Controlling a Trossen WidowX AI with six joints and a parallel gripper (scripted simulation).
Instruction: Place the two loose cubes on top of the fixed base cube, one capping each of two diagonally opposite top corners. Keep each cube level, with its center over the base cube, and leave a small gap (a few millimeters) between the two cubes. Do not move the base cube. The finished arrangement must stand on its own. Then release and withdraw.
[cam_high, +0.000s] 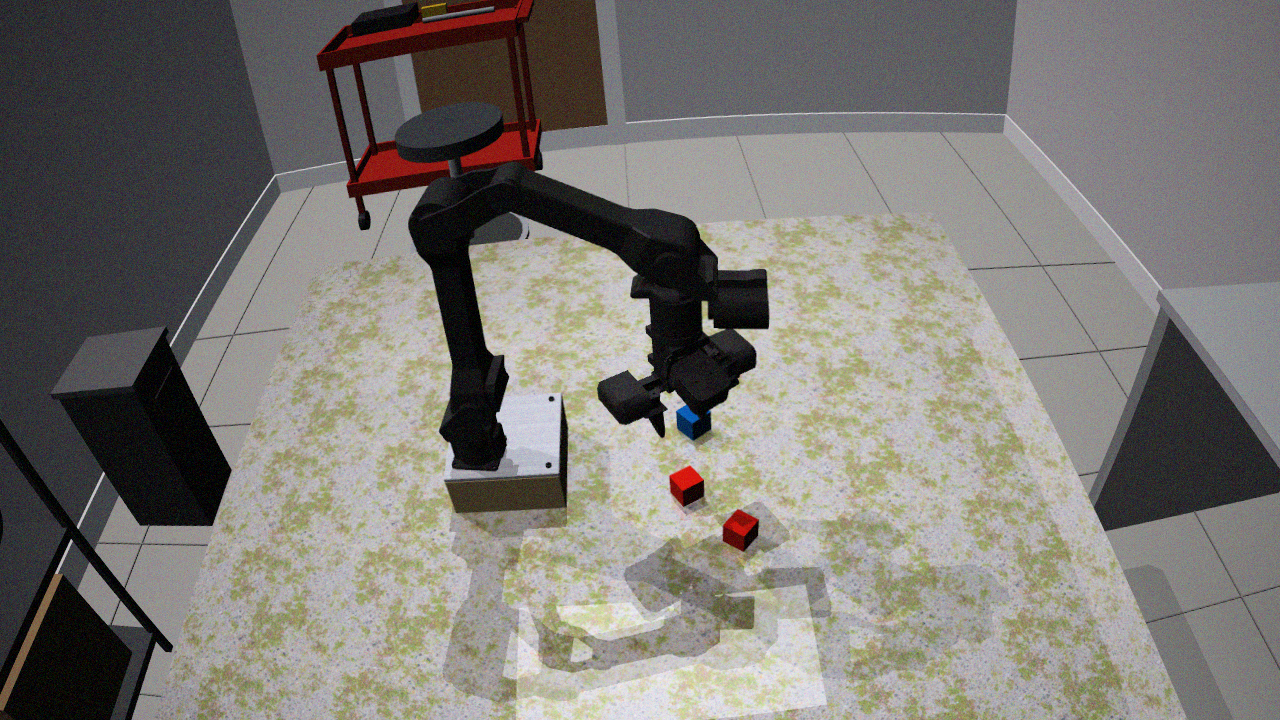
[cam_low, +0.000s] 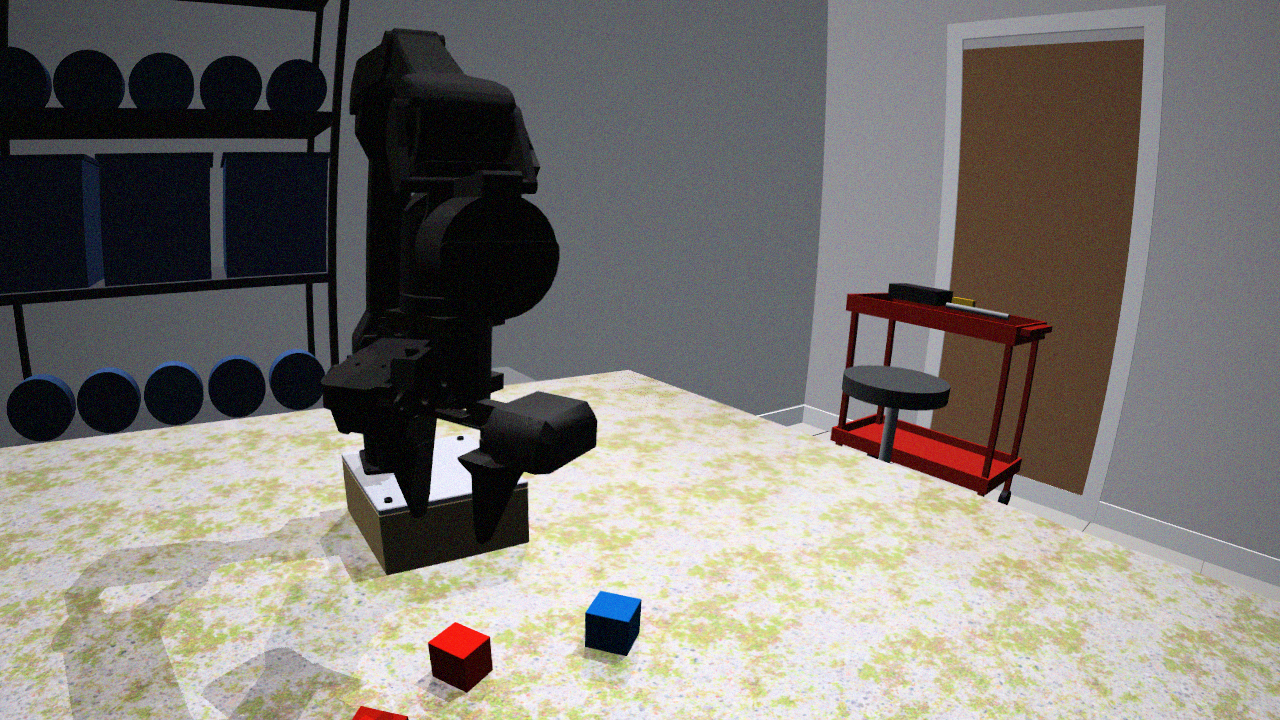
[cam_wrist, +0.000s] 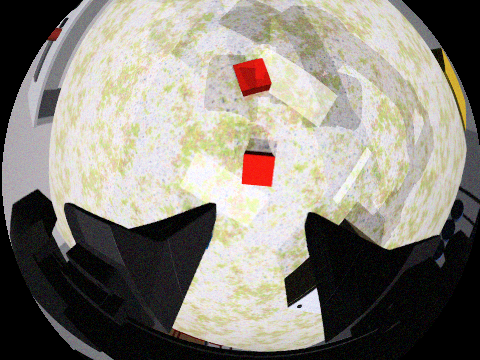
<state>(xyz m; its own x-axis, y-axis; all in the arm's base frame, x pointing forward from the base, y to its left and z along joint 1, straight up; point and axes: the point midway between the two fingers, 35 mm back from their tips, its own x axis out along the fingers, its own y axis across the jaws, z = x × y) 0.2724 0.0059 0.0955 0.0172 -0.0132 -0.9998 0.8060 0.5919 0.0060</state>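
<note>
Three cubes rest apart on the speckled table (cam_high: 850, 358) (cam_low: 805, 582); nothing marks which is fixed. A blue cube (cam_high: 693, 424) (cam_low: 613, 622) is at one end; in the wrist view the left finger hides nearly all of it. A red cube (cam_high: 686, 486) (cam_low: 460, 656) (cam_wrist: 258, 170) lies between it and a second red cube (cam_high: 740, 530) (cam_low: 380, 714) (cam_wrist: 252, 77), cut off at the bottom edge in the exterior view. My gripper (cam_low: 452, 526) (cam_wrist: 262, 215) is partly open and empty, pointing down above the table. In the wrist view the middle red cube shows just beyond the fingertips.
The arm stands on a box-shaped base (cam_high: 535, 434) (cam_low: 402, 541) with a white top, beside the cubes. The arm's shadow falls across the second red cube and the table. A red cart (cam_high: 427, 35) (cam_low: 935, 319) and a stool (cam_high: 449, 130) (cam_low: 895, 387) stand beyond the table.
</note>
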